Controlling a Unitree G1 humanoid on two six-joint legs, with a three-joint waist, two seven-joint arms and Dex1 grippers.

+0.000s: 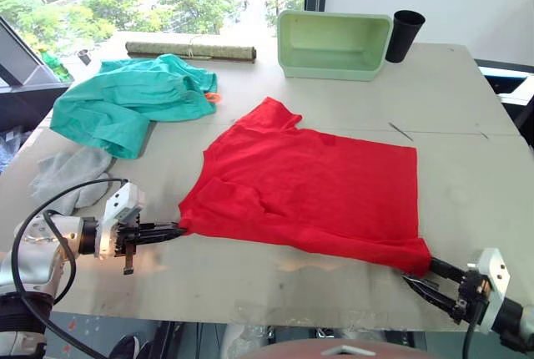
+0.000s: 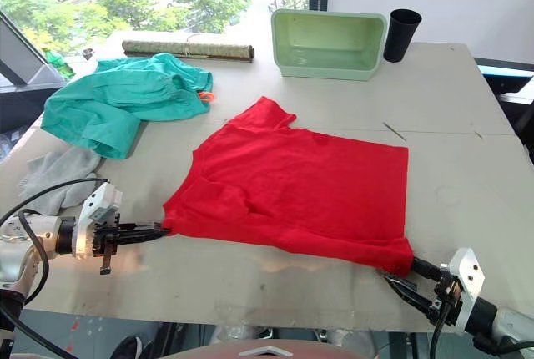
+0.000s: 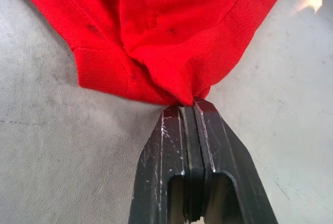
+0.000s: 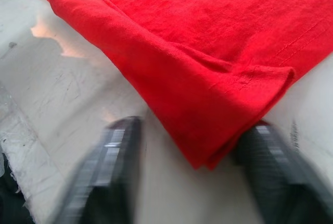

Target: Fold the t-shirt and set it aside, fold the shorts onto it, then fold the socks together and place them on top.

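Left gripper (image 1: 171,231), lower left of frame, jaws pinched tight on t-shirt (image 1: 313,188) corner. Right gripper (image 4: 190,169), lower right, fingers spread wide around opposite hem corner. T-shirt lies flat mid-table (image 1: 467,200). Grey socks (image 1: 71,174) left. Teal shorts (image 1: 129,100) upper left. Green tub (image 1: 334,42), black cup (image 1: 405,33) top.

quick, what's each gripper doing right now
Left gripper: shut on the t-shirt at its near corner.
Right gripper: open, fingers either side of the t-shirt's hem corner.
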